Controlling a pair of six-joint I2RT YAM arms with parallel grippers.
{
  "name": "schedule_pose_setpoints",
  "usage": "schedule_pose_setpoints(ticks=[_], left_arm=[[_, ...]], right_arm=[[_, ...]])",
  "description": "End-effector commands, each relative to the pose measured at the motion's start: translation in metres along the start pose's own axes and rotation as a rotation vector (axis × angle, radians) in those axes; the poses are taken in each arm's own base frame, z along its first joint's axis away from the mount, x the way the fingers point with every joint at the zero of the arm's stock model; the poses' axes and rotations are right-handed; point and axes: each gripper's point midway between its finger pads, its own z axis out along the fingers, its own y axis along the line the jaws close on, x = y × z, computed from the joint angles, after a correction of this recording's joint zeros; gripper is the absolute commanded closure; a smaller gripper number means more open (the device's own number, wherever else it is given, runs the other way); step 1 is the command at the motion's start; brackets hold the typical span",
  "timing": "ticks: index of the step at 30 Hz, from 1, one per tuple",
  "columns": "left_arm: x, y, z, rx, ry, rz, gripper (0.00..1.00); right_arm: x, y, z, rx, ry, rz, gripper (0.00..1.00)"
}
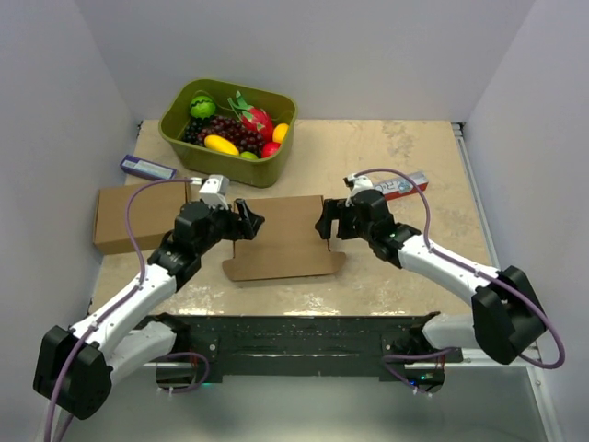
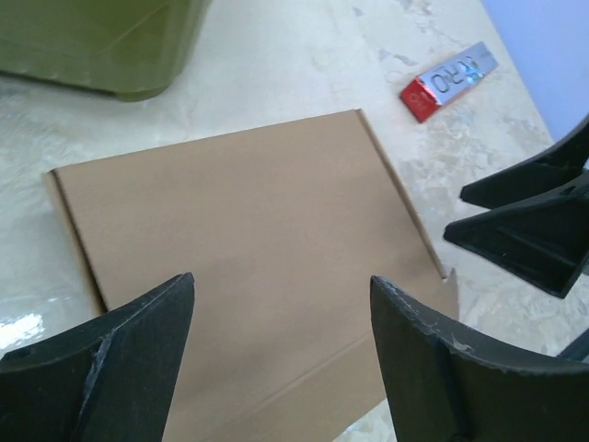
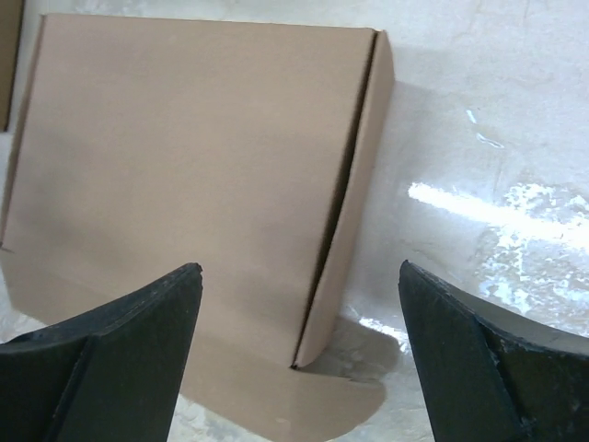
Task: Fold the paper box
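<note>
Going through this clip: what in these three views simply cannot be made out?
Top view: both ends of the paper box, under the left fingers and right fingers.
Left wrist view: what the green tub holds, cut off by the top edge.
Red-and-silver packet: lettering blurred in the left wrist view, too small from the top.
</note>
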Motion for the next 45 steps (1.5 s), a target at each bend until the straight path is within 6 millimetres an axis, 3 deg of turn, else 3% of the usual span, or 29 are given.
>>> schedule_pose_setpoints(ticks=[1,7,9,13,34,39,45], left_arm=[[-0.005,0.02,-0.005,-0.03,-0.004,-0.024,0.18],[-0.009,0.028,-0.014,-0.041,-0.004,-0.014,0.16],[-0.001,0.034,-0.018,-0.072,0.029,-0.005,0.15],[-0.004,0.035,-0.019,-0.081,0.029,0.006,0.15],[-0.005,0.036,-0.019,-0.092,0.035,0.023,0.14],[-0.006,0.036,-0.018,-0.09,0.034,0.02,0.14],[-0.006,0.035,-0.018,-0.085,0.033,0.02,0.14]], right_arm=[[-0.018,0.002,0.014,-0.05,-0.017,0.016,0.13],[-0.023,-0.018,0.031,-0.015,-0.015,0.052,0.27],[-0.025,-0.021,0.033,-0.005,-0.012,0.051,0.32],[-0.025,-0.027,0.034,0.023,-0.008,0.04,0.39],[-0.007,-0.057,0.056,0.174,0.086,-0.058,0.53],[-0.007,-0.054,0.056,0.197,0.098,-0.095,0.54],[0.0,-0.037,0.063,0.198,0.135,-0.177,0.58]])
